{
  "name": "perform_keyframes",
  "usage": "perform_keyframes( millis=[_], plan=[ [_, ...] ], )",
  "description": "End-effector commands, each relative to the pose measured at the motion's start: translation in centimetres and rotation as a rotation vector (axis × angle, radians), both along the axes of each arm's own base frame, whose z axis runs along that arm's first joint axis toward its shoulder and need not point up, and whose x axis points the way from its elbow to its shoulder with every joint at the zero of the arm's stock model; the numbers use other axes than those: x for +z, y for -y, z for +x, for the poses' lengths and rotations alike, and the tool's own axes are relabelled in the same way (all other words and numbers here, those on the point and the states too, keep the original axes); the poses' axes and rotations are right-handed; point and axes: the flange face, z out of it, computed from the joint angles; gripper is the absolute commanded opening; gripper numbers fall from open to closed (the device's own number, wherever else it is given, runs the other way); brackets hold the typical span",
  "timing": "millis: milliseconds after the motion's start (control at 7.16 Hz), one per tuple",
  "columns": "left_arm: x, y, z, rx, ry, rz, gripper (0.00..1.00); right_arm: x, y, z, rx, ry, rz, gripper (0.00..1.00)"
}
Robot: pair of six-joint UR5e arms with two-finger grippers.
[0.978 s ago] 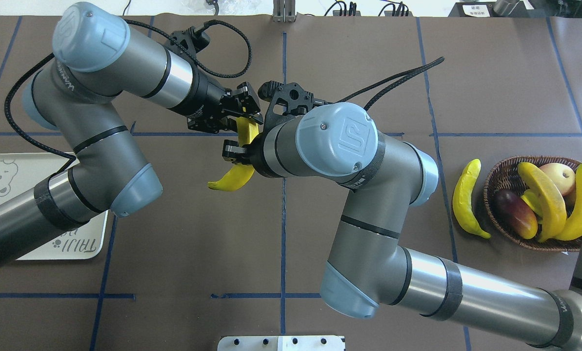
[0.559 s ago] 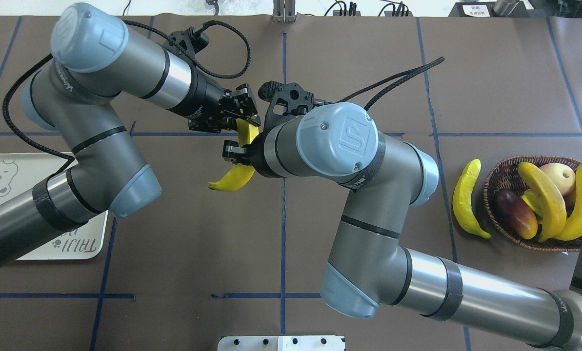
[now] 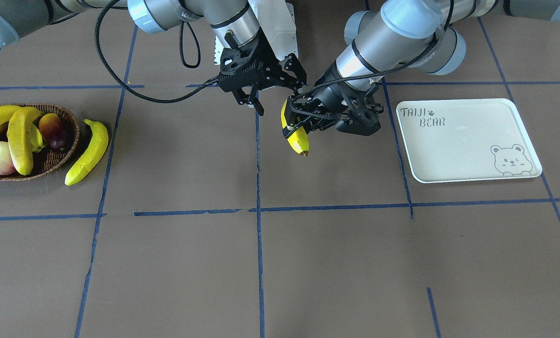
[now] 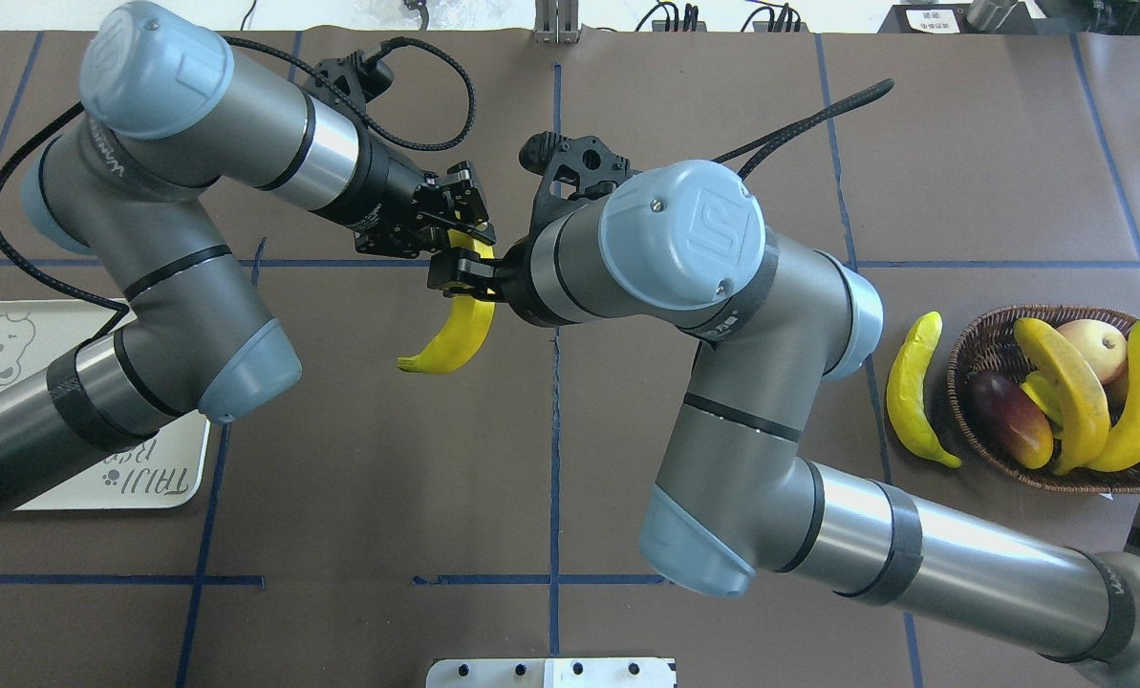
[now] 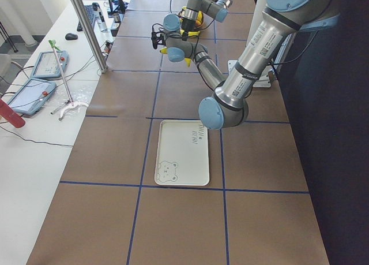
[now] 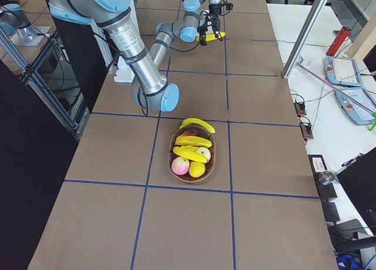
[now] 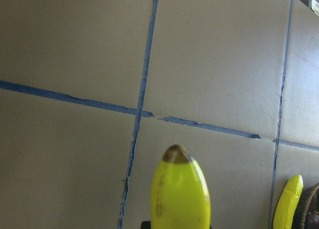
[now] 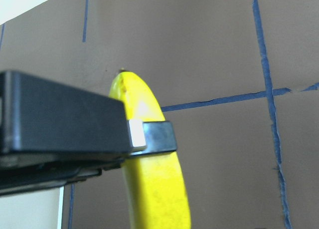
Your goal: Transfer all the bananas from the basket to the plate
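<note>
My left gripper (image 3: 303, 118) is shut on the upper end of a bright yellow banana (image 3: 296, 135) and holds it above the table's middle. The banana (image 4: 450, 333) hangs down from it, and its tip shows at the bottom of the left wrist view (image 7: 180, 194). My right gripper (image 3: 277, 91) is open just beside the banana's held end. Two bananas (image 4: 1066, 387) lie in the wicker basket (image 4: 969, 349) at the right. Another banana (image 4: 914, 392) lies on the table beside the basket. The cream plate (image 3: 463, 141) is bare and partly hidden under my left arm in the overhead view (image 4: 154, 478).
The basket also holds a peach-coloured fruit (image 4: 1095, 346), a dark purple fruit (image 4: 1009, 416) and a small yellow fruit. Blue tape lines cross the brown table. A white mounting block (image 4: 550, 672) sits at the near edge.
My right gripper has opened beside the banana. My left gripper has shifted slightly left with the banana in it.
</note>
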Motion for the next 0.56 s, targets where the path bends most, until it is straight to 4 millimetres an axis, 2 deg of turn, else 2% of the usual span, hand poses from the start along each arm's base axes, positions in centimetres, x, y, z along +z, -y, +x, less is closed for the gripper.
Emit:
perform_keyframes(
  millis=[0, 279, 419],
  plan=[
    [5.5, 1.9, -4.0, -0.067, 0.057, -0.062, 0.00, 1.9, 3.7, 3.0, 0.012, -0.091, -0.075, 1.00],
    [16.7, 3.2, -10.9, -0.127, 0.164, -0.219, 0.00, 4.2, 7.7, 7.0, -0.017, -0.200, -0.147, 1.00],
    [22.8, 2.5, -14.2, -0.151, 0.221, -0.294, 0.00, 6.2, 9.5, 9.0, -0.030, -0.277, -0.144, 1.00]
  ],
)
